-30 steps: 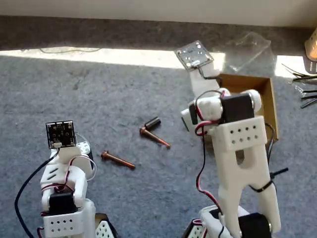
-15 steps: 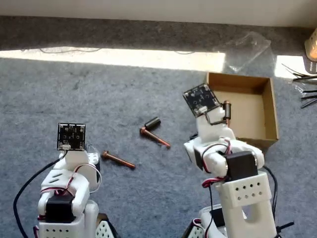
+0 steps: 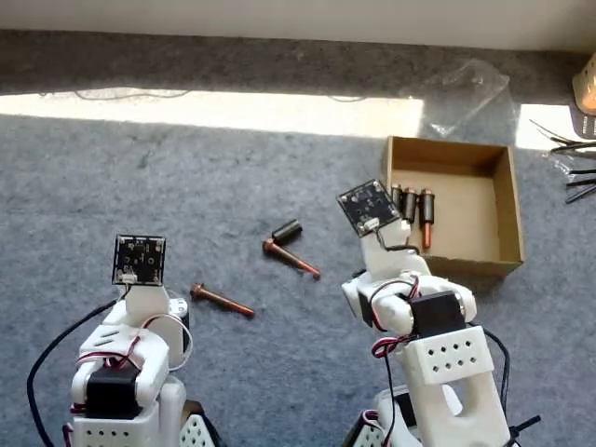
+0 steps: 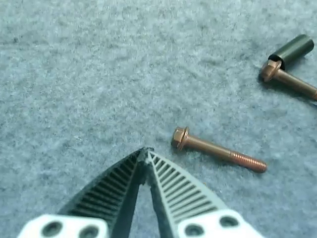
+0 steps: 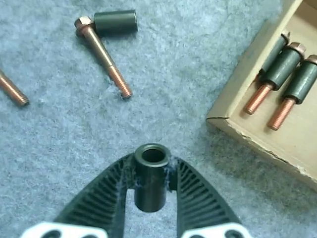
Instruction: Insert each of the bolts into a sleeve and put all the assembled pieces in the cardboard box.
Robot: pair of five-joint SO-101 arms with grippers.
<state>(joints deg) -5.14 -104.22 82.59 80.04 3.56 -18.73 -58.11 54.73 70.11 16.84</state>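
Observation:
In the right wrist view my right gripper [image 5: 151, 166] is shut on a dark sleeve [image 5: 150, 183], held upright above the carpet just outside the cardboard box [image 5: 247, 134]. Three bolts in sleeves [image 5: 285, 64] lie side by side in the box [image 3: 447, 145]. A copper bolt [image 3: 291, 258] lies mid-carpet with its head against a loose dark sleeve [image 3: 286, 230]. A second bare bolt [image 3: 222, 300] lies just in front of my left gripper [image 4: 146, 151], which is shut on nothing; the bolt's head [image 4: 180, 138] is close to the fingertips.
Grey carpet covers the floor. The left arm [image 3: 121, 372] and right arm [image 3: 438, 354] stand at the near edge. A clear plastic bag [image 3: 466, 88] lies behind the box, and dark tools [image 3: 573, 172] lie at the far right.
The right arm has drawn back from over the box towards its base, uncovering the three pieces inside. The left arm's wrist has shifted slightly right, towards the nearer bolt.

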